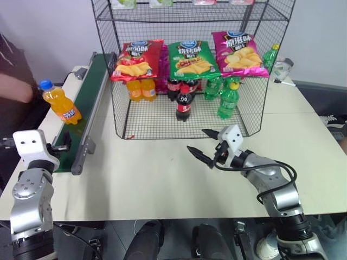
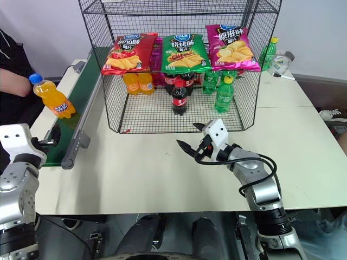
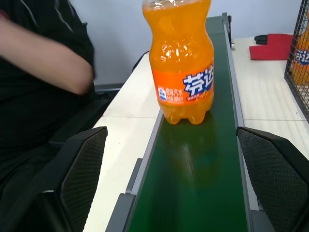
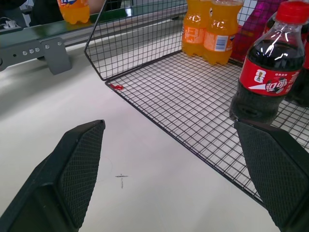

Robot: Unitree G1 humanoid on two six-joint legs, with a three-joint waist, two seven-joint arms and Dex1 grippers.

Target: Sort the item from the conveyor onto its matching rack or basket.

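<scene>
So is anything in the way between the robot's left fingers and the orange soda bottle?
Nothing visible. The orange soda bottle stands upright on the green conveyor, straight ahead of the open left gripper, with only bare belt between them.

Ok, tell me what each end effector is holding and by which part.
Nothing is held. The left end effector is open short of the orange bottle on the conveyor; the right end effector is open over the table.

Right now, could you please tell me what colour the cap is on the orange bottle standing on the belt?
Blue; the bottle cap shows best in the left eye view.
</scene>
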